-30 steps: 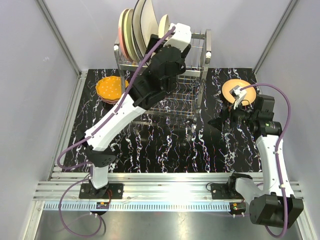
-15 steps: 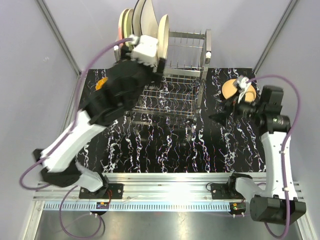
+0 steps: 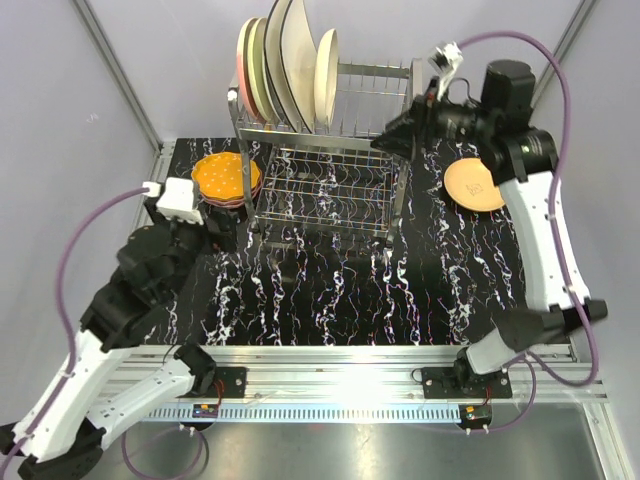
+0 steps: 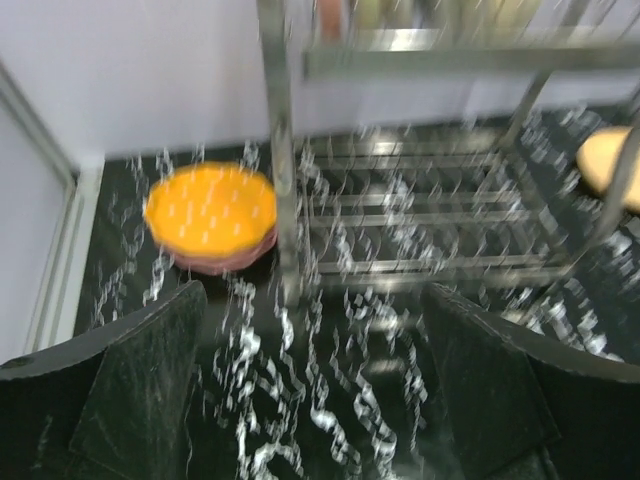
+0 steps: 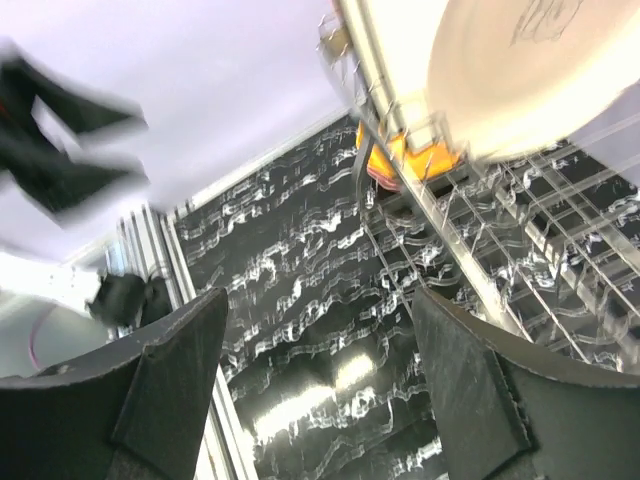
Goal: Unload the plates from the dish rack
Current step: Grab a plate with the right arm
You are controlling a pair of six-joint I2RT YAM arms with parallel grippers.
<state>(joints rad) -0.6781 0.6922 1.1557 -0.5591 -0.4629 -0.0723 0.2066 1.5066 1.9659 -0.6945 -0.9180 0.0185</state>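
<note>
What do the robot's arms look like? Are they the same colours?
Yes, they match. The left arm and right arm are white tubes with chunky black joints. A purple cable loops along each. The left end effector and right end effector each have two broad, dark fingers.

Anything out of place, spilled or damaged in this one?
Nothing stands out. The racked plates stand on edge in the top tier of the dish rack, an orange plate lies flat on another left of it, and a tan plate lies flat to its right. No spill or breakage shows.
</note>
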